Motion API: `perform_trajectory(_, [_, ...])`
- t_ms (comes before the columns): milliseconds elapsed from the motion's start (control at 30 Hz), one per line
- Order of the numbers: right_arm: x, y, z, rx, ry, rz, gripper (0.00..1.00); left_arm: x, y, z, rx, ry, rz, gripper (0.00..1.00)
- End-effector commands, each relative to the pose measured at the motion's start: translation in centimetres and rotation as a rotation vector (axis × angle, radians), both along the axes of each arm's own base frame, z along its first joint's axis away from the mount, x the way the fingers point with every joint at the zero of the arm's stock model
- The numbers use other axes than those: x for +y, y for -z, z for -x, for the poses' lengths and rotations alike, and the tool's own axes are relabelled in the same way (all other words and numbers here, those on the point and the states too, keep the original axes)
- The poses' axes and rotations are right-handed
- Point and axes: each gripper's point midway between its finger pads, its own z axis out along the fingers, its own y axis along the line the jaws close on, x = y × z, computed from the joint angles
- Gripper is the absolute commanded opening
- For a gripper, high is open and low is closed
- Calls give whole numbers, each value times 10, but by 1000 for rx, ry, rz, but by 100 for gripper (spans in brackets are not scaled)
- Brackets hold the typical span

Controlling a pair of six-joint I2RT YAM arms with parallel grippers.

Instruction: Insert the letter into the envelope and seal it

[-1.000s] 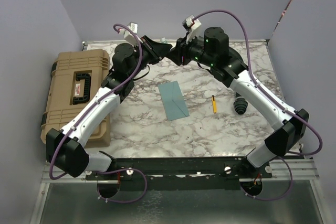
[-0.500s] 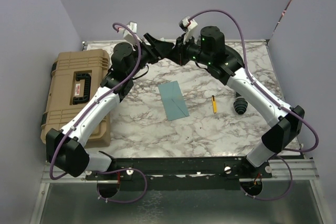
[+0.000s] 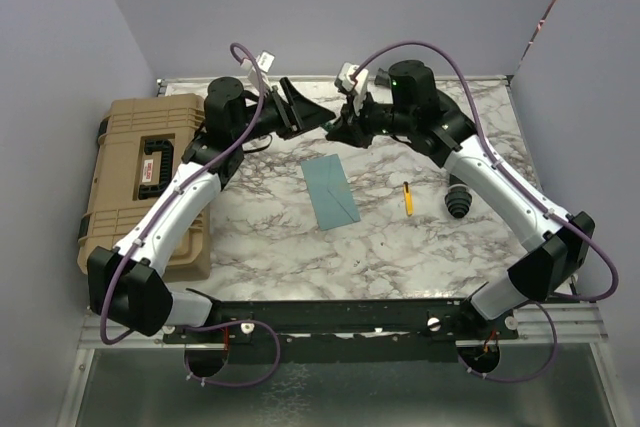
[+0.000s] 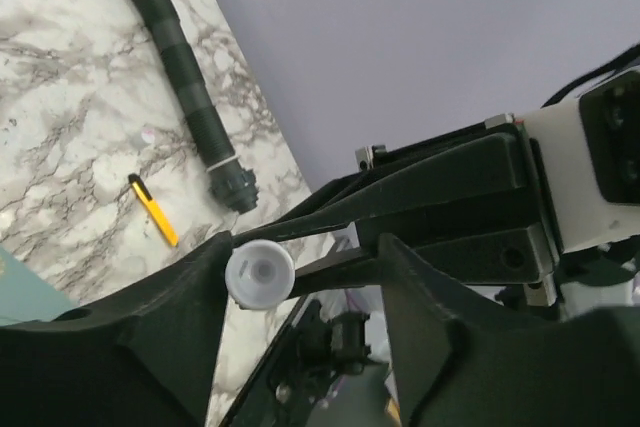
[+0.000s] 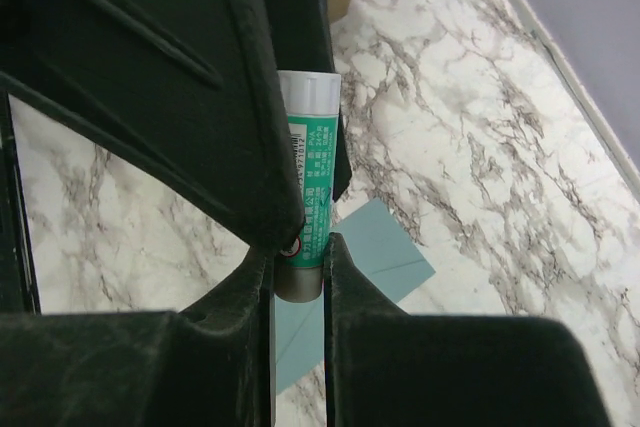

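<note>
While the right gripper (image 5: 300, 259) pinches the glue stick (image 5: 312, 162) and the left gripper (image 3: 314, 114) gapes, the envelope (image 3: 330, 192) lies lengthwise down-frame below both.

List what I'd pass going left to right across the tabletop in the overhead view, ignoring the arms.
Tan case → envelope → yellow pen → black ribbed hose.

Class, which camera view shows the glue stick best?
The right wrist view: the glue stick sits mid-frame, green label and white cap clear, pinched in the right hand. The left wrist view shows only its round white end; from above only a small piece of it shows.
</note>
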Motion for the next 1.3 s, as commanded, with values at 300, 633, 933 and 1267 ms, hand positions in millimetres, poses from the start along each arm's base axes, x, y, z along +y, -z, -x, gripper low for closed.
perform_trajectory(300, [-9,15,23,-62,-146,106,0,-25,51,50,150,295,-62,23])
perform_trajectory(633, [-12,25,37,-40,-189,116,0,-27,58,43,154,291,-83,47])
perform_trajectory(933, [-10,33,29,-12,-155,117,0,-25,69,51,141,311,-125,0])
perform_trajectory(1267, [-35,48,6,140,205,89,63,19,78,-9,79,-106,-270,0])
